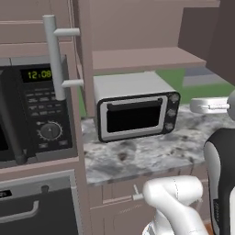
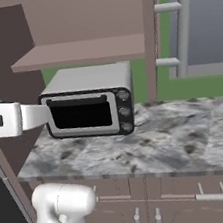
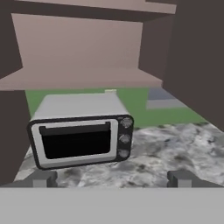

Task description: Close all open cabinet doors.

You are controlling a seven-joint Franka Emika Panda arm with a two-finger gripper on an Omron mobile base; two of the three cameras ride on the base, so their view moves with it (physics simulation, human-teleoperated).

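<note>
Gripper: the gripper (image 3: 112,178) was spread wide, holding nothing, above the marble counter (image 3: 175,148).
Toaster oven: the toaster oven (image 3: 81,133) stood just ahead, under the shelf (image 3: 78,76), well clear of the doors' swing.
Cabinet doors: the left door (image 1: 75,69) and the right door (image 2: 153,36) stood open, edge-on.
Advice: I judged it best to push one door's outer face near the handle (image 1: 56,57), sweeping steadily.
</note>
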